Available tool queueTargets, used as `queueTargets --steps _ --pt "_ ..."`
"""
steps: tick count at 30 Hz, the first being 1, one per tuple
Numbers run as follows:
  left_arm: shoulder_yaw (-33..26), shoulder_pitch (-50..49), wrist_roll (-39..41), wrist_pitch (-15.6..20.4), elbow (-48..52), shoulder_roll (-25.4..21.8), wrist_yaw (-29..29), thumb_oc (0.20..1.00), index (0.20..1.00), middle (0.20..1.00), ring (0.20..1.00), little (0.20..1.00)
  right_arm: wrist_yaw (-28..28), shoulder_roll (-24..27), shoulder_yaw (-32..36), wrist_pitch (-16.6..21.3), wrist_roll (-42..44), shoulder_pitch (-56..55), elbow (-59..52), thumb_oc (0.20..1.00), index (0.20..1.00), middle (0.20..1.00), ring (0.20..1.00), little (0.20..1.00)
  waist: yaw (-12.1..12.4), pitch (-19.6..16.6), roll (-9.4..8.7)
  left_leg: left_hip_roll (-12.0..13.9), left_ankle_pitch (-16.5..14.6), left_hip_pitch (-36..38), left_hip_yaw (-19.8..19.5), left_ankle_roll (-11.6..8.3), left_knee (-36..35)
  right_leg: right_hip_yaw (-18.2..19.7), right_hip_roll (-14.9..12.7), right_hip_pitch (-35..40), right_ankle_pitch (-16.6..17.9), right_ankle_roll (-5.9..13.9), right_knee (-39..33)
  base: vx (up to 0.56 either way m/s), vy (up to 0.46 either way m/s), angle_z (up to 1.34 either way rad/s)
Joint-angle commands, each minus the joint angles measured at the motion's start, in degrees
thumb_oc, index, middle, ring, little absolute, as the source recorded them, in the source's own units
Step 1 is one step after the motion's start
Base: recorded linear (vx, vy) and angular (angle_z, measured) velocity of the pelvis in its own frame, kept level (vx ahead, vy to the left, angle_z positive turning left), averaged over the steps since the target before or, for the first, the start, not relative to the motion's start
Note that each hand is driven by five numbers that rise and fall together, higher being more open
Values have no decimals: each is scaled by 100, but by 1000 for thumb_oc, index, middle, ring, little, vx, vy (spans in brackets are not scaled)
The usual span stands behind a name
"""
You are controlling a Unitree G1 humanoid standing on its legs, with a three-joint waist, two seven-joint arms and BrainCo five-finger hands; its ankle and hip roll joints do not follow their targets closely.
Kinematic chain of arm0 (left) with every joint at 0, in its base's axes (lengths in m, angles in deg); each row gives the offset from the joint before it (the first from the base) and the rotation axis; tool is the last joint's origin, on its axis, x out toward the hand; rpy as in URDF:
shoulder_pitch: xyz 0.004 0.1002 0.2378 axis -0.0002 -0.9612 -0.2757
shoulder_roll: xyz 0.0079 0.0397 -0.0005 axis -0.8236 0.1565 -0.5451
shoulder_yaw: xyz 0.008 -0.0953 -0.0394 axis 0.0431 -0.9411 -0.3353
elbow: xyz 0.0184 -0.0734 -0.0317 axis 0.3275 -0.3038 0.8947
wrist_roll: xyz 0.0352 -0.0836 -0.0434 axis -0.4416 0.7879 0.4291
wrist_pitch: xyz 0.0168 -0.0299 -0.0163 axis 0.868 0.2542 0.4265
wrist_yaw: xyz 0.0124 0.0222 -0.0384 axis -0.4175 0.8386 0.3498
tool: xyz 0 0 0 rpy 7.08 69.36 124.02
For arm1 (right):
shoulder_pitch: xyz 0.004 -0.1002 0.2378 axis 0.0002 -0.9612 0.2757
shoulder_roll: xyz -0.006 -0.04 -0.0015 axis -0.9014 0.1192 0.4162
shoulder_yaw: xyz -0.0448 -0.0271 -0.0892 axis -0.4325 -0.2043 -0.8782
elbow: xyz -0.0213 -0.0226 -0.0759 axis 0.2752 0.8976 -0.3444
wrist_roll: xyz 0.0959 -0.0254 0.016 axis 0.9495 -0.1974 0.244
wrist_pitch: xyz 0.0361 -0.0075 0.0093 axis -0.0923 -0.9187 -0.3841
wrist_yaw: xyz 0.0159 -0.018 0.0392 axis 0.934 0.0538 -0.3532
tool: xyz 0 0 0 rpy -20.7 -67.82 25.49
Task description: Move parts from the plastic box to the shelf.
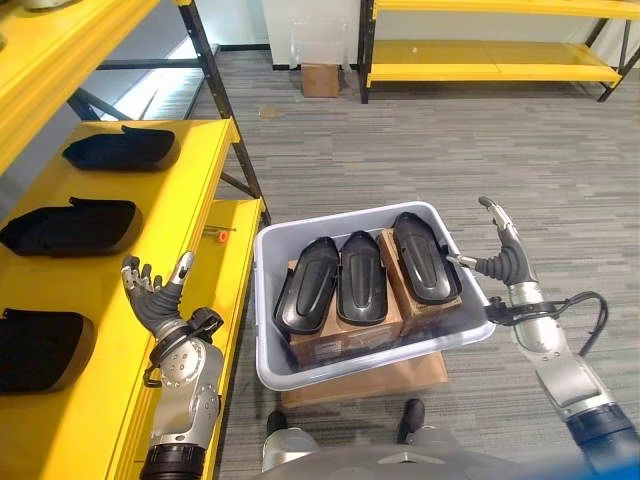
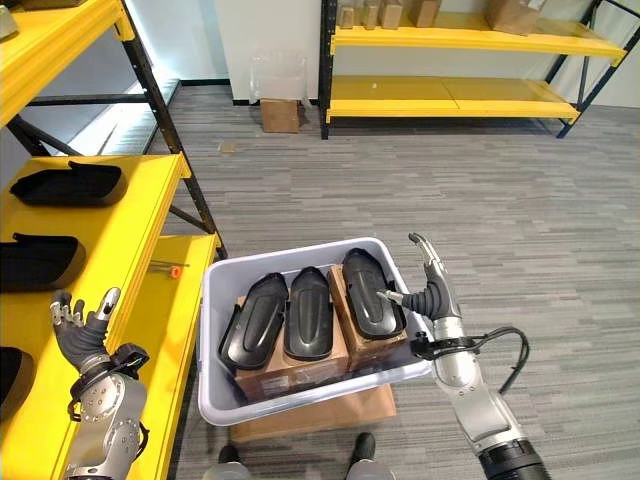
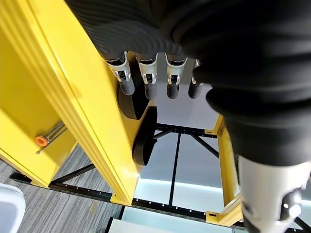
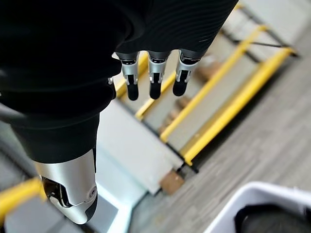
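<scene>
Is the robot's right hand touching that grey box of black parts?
Cannot tell: in the left eye view the right hand overlaps the plastic box rim.

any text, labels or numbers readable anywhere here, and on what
None can be read.
Black parts in the plastic box: no markings show.
Cardboard boxes under them: no print shows.
Small carton on the floor by the far wall: too small to tell.
Boxes on the far rack: too small to read.
Yellow shelf: no labels or numbers show.
</scene>
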Motion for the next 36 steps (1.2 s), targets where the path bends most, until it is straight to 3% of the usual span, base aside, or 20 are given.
queueTargets --steps 1,4,9,14,17,19,20,24,29,36 --pt "-168 52 123 28 273 -597 -402 1000 1000 1000 1000 1000 -358 -68 206 380 -178 483 -433 1000 1000 1000 1000 1000 51 -105 -417 -78 275 -37 363 -66 23 -321 -472 426 -130 391 38 65 -81 6" --pt "-202 85 175 -127 311 -735 -710 1000 1000 1000 1000 1000 -837 305 240 131 -202 579 -420 1000 1000 1000 1000 1000 86 -8 -486 -89 256 -77 368 -53 23 -316 -492 350 -84 433 38 39 -95 9" --pt "-144 274 252 -186 317 -947 -868 1000 1000 1000 1000 1000 -1032 494 178 0 -206 740 -223 1000 1000 1000 1000 1000 147 229 -570 -73 257 -267 340 -28 23 -264 -459 125 10 496 38 -70 -109 6" --pt "-6 800 282 -84 282 -1242 -796 1000 1000 1000 1000 1000 -967 634 -85 -110 -61 1234 100 1000 1000 1000 1000 1000 261 782 -706 -119 309 -696 151 46 81 -115 -373 -319 -27 487 285 -224 -147 0" --pt "79 982 269 -67 292 -1304 -696 1000 1000 1000 1000 1000 -855 613 -287 -445 22 1433 307 1000 1000 1000 1000 1000 302 1042 -749 -140 283 -930 90 72 253 -67 -343 -485 -72 460 401 -157 -90 -4" --pt "126 1062 239 -67 330 -1311 -630 1000 1000 1000 1000 1000 -700 517 -418 -931 87 1526 599 1000 1000 1000 1000 1000 315 1224 -757 -169 257 -1080 81 92 360 -34 -319 -573 -98 440 427 -177 -42 -1" --pt "155 1098 228 -69 386 -1295 -555 1000 1000 1000 1000 1000 -510 363 -495 -1144 93 1522 929 1000 1000 1000 1000 1000 319 1410 -723 -218 228 -1218 63 121 475 6 -311 -664 -130 418 483 -172 -5 -4" --pt "210 1141 261 17 399 -1276 -525 1000 1000 1000 1000 1000 -55 128 -504 -1154 -110 1622 1350 1000 1000 1000 1000 1000 338 1662 -615 -298 146 -1435 43 167 671 70 -340 -819 -198 390 593 -84 23 -4" --pt "267 1276 278 -10 388 -1260 -532 1000 1000 1000 1000 1000 152 94 -578 -1236 -238 1917 1511 1000 1000 1000 1000 1000 358 1816 -531 -357 99 -1601 31 188 772 90 -370 -967 -250 377 685 -53 32 -2" --pt "379 1381 315 -75 454 -1188 -599 1000 1000 1000 1000 1000 388 17 -789 -1643 -462 2376 1805 1000 1000 1000 1000 1000 389 1931 -411 -407 70 -2035 22 203 907 92 -434 -1435 -326 368 919 -22 15 1"
